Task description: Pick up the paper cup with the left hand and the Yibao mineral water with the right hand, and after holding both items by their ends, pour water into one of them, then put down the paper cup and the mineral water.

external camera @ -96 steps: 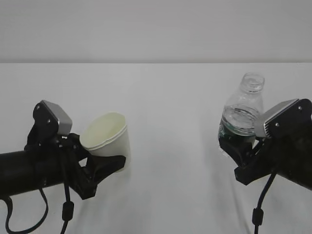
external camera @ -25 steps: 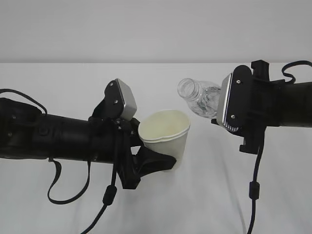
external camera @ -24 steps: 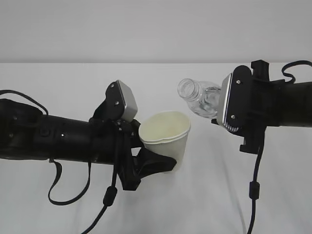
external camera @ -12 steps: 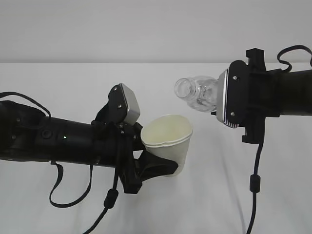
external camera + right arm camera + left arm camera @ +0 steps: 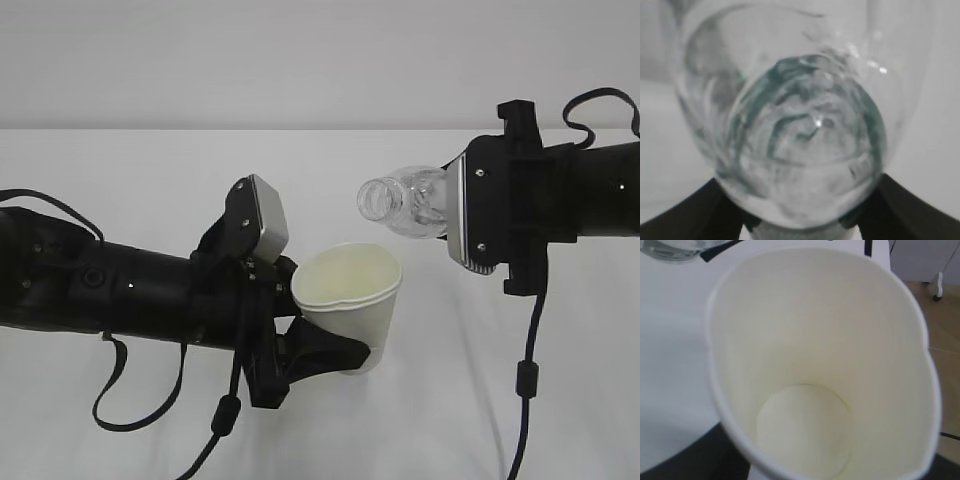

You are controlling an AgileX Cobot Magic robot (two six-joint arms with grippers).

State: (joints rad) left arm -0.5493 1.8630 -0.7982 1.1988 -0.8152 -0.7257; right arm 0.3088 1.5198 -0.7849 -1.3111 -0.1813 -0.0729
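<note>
My left gripper is shut on the white paper cup, holding it low on its wall, mouth up and tilted toward the camera. The cup's cream inside fills the left wrist view; no water shows in it. My right gripper is shut on the Yibao mineral water bottle, which lies nearly level with its open neck pointing left, above and just right of the cup's rim. The bottle fills the right wrist view, with black fingers at both lower corners. Its green label is hidden in the exterior view.
A white table runs under both arms to a pale wall behind. Black cables hang from each arm toward the table, one on the left and one on the right. In the left wrist view, floor shows past the table's edge.
My right arm lifted, and both arms came together toward the middle. The bottle tipped from upright to nearly level, its mouth now lower and closer over the cup. The cup shifted far right and slightly down.
</note>
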